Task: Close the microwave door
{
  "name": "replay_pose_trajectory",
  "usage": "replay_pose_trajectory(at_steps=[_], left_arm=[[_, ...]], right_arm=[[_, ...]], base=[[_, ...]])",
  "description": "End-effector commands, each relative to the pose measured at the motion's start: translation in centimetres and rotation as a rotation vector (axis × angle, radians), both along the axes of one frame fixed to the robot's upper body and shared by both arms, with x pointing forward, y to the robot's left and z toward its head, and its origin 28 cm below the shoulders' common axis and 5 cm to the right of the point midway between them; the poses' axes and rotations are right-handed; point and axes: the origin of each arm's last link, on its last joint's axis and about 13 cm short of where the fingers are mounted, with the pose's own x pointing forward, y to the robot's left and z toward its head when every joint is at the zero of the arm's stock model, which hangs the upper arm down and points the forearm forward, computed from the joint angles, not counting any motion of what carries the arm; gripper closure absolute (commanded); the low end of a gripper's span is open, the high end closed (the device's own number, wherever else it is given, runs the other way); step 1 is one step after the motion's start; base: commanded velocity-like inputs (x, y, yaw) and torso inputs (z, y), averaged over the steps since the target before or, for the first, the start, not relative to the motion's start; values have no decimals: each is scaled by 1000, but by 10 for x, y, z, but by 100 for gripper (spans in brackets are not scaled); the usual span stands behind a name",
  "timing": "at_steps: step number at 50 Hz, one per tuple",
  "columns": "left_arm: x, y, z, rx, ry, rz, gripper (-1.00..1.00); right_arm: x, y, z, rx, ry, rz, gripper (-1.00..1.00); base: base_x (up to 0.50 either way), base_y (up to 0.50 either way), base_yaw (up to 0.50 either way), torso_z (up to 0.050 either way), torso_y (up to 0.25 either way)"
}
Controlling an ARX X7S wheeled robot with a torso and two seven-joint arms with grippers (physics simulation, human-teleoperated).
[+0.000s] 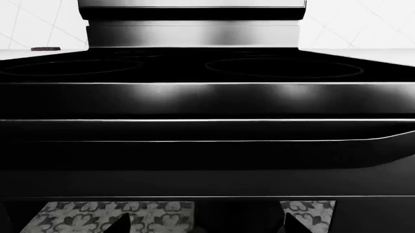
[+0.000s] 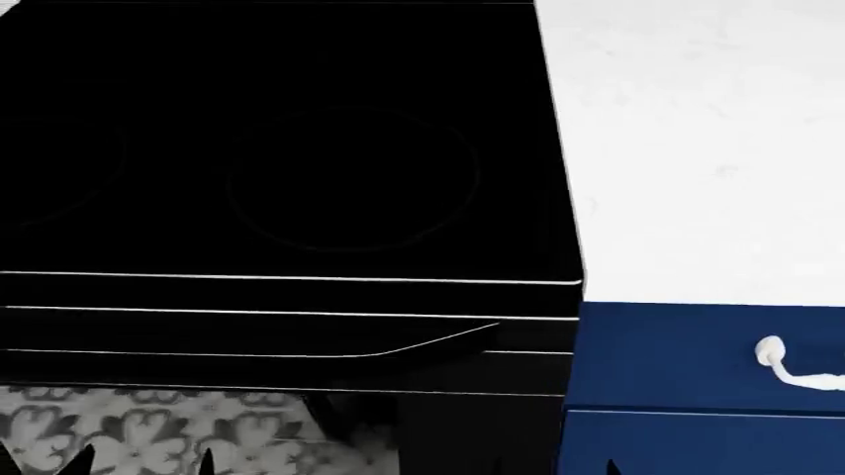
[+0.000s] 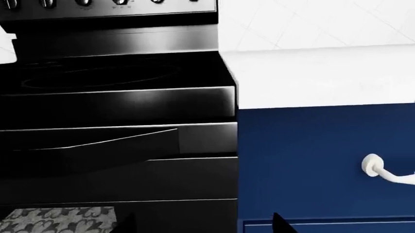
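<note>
The microwave and its door are out of view in all three views. My left gripper [image 1: 204, 225] is open, and only its two dark fingertips [image 1: 120, 224] show, low in front of the black stove [image 1: 207, 102], with nothing between them. My right gripper [image 3: 204, 224] is also open and empty. Its fingertips [image 3: 282, 223] sit in front of the seam between the stove's oven front [image 3: 129, 179] and a blue cabinet [image 3: 311, 165]. In the head view the left gripper's tips [image 2: 205, 460] peek in at the bottom edge over the patterned floor.
A black glass cooktop [image 2: 264, 148] fills the head view, with the oven door handle [image 2: 264, 341] below it. To its right lie a white countertop [image 2: 700, 148] and a blue drawer front [image 2: 687, 356] with a white handle [image 2: 779, 361]. Grey patterned floor [image 1: 97, 216] lies below.
</note>
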Motion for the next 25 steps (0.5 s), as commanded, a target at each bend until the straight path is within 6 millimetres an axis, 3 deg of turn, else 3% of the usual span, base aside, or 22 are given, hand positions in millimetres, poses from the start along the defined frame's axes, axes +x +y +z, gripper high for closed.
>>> replay_pose_trajectory(at_steps=[1,25], left_arm=[[0,1,0,4,-1,2,-100],[1,1,0,0,0,3,-100]], right_arm=[[-2,2,1,-15,-24,14,-100],[-1,2,0,-30,-16,15,-100]], base=[[0,500,0,0,0],[0,500,0,0,0]])
